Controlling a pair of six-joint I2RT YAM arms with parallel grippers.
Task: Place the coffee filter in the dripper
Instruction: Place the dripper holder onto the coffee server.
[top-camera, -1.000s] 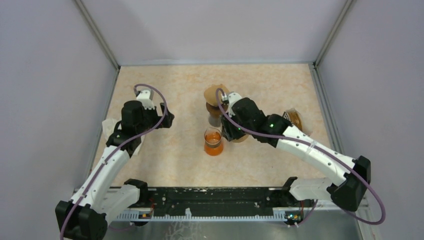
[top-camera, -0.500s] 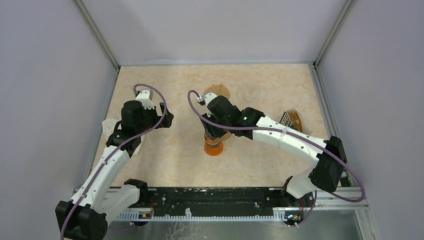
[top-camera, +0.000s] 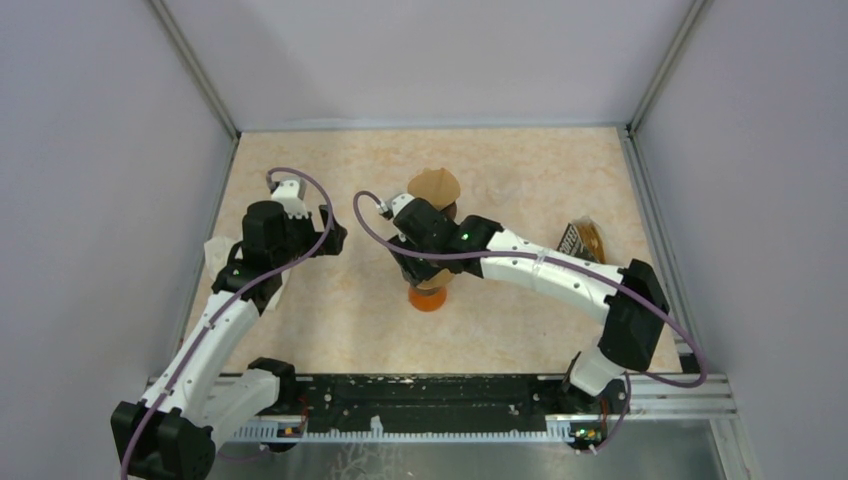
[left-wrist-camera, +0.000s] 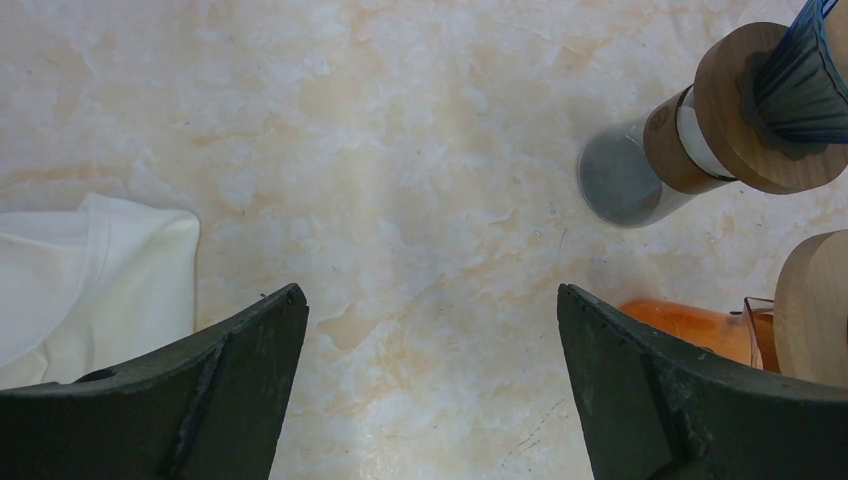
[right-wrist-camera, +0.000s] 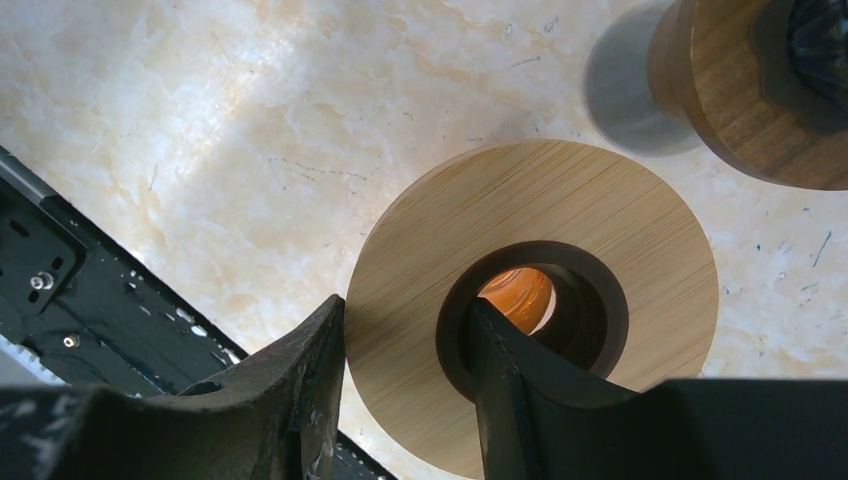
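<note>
The coffee filter, a brown paper cone, sits on top of a wood-topped glass jar at mid-table. A dark ribbed cone shows in that wooden top. My right gripper is shut on a round wooden ring with a central hole: one finger is through the hole, the other at the outer rim. The ring hangs over an orange glass carafe, whose orange shows through the hole. Whether this ring is the dripper I cannot tell. My left gripper stands open over bare table, left of the jar.
A white cloth lies at the left wall, partly under my left arm. A brown item with a black-and-white pattern lies at the right. The black rail runs along the near edge.
My right arm has swung left with the wooden ring, from right of the carafe to directly over it. The left arm has not moved.
</note>
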